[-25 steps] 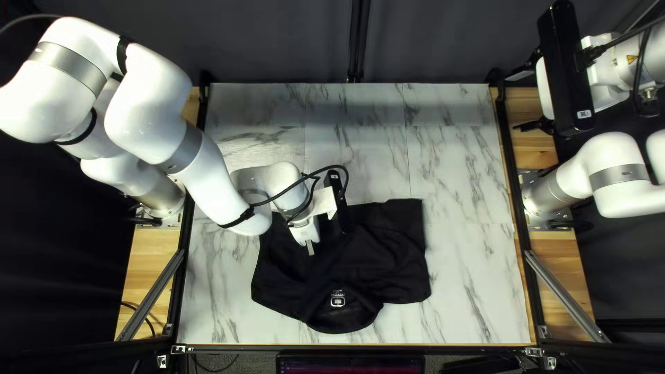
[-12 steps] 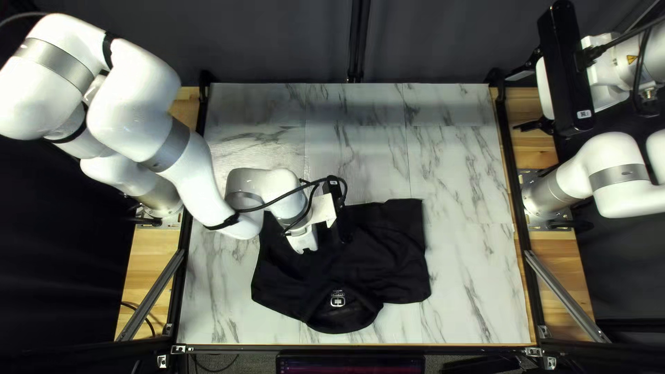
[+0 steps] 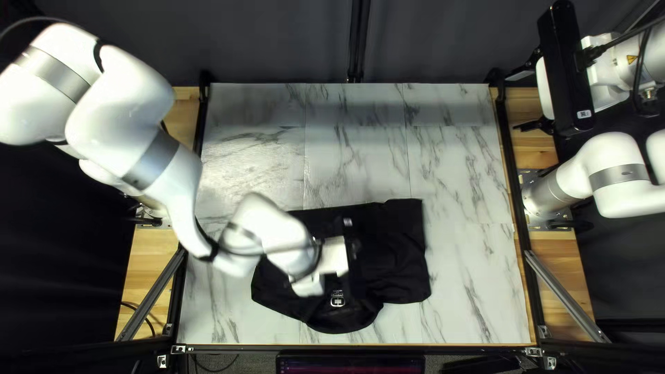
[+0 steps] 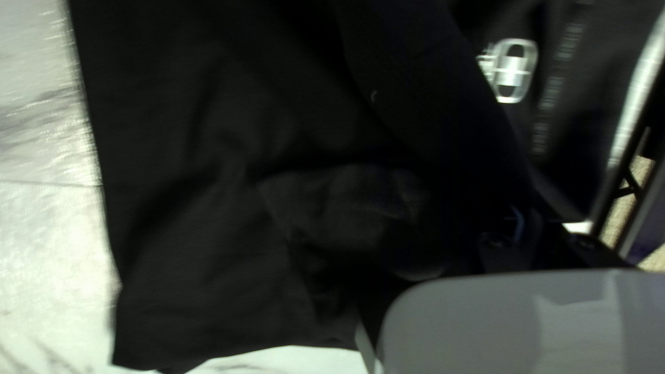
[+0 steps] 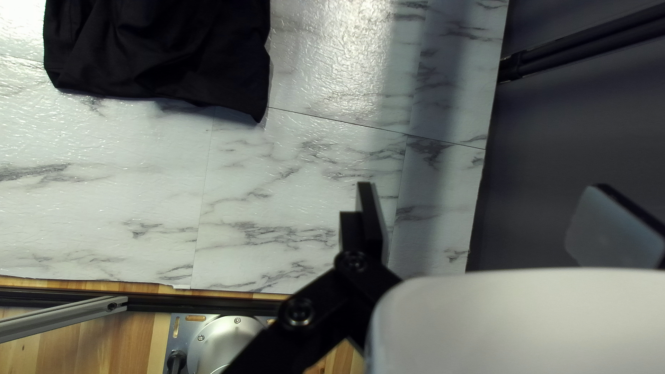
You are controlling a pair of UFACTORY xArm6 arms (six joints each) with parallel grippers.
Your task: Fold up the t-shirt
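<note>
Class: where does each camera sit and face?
Top left view: above the near edge, facing table and curtain; shows left arm, right arm.
Left wrist view: on that arm, looking at the shirt; shows its dark linkage.
Right wrist view: on that arm, facing the table; shows its open fingers.
Both wrist views share the shirt.

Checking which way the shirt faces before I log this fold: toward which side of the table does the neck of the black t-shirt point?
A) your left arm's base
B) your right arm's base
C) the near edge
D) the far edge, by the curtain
C: in the top left view the t-shirt has its rounded neck and pale mark toward the table's near edge.
</note>
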